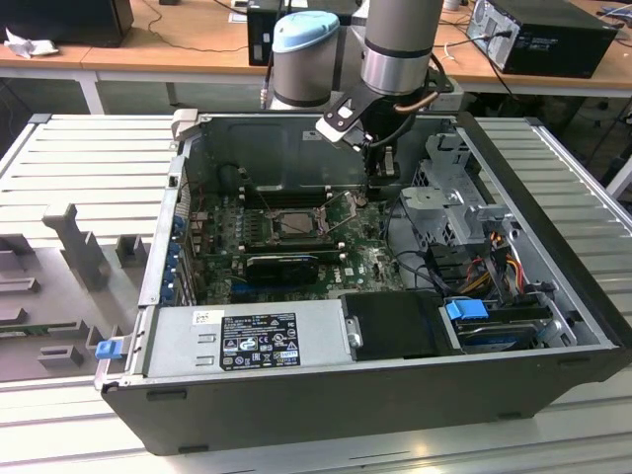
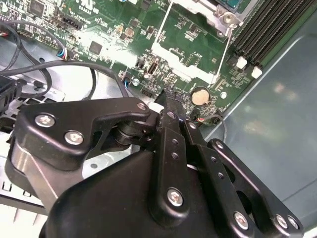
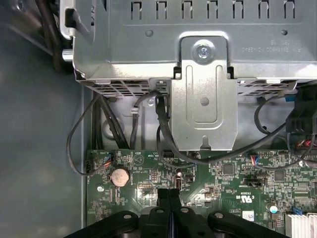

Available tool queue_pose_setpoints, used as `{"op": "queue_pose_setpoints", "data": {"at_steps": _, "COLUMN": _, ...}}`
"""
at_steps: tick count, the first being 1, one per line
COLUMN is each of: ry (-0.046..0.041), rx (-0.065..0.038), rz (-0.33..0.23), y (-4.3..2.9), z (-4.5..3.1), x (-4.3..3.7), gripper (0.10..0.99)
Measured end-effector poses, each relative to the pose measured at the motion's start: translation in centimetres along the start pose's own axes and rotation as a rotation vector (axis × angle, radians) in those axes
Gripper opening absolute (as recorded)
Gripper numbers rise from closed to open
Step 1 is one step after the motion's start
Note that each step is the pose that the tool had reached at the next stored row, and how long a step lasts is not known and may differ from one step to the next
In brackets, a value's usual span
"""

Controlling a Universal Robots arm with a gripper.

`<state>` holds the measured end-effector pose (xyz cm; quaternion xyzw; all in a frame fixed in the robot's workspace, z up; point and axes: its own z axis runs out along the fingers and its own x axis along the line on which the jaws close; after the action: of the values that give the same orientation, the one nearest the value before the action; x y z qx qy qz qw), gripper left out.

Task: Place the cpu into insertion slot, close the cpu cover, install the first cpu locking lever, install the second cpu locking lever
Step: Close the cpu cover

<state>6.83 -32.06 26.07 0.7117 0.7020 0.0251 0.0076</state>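
The insertion slot (image 1: 295, 223) sits mid-board on the green motherboard (image 1: 367, 259) inside the open computer case. Uncovered in its centre lies a paler square that I take for the cpu (image 1: 298, 222). The two thin arms of the open cpu cover slant off the slot's side toward the exterior view's right; they also cross the board in the second wrist view (image 2: 159, 30). My gripper (image 1: 372, 190) hangs just past those arms, close over the board, with its black fingers (image 3: 163, 198) pressed together and nothing seen between them (image 2: 168, 99).
A metal drive cage (image 3: 203, 74) and loose black cables (image 3: 163, 134) stand close beside the gripper. The case's back wall (image 1: 286, 148), the power supply (image 1: 247, 341), black memory slots (image 2: 267, 25) and a coin battery (image 2: 200, 95) surround the working area.
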Motion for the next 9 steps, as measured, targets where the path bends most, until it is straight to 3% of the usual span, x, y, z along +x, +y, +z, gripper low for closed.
{"op": "queue_pose_setpoints", "data": {"at_steps": 9, "ry": 0.0001, "rx": 0.000, "rz": -0.003, "y": 0.09, "z": 1.24, "x": -0.03, "gripper": 0.106}}
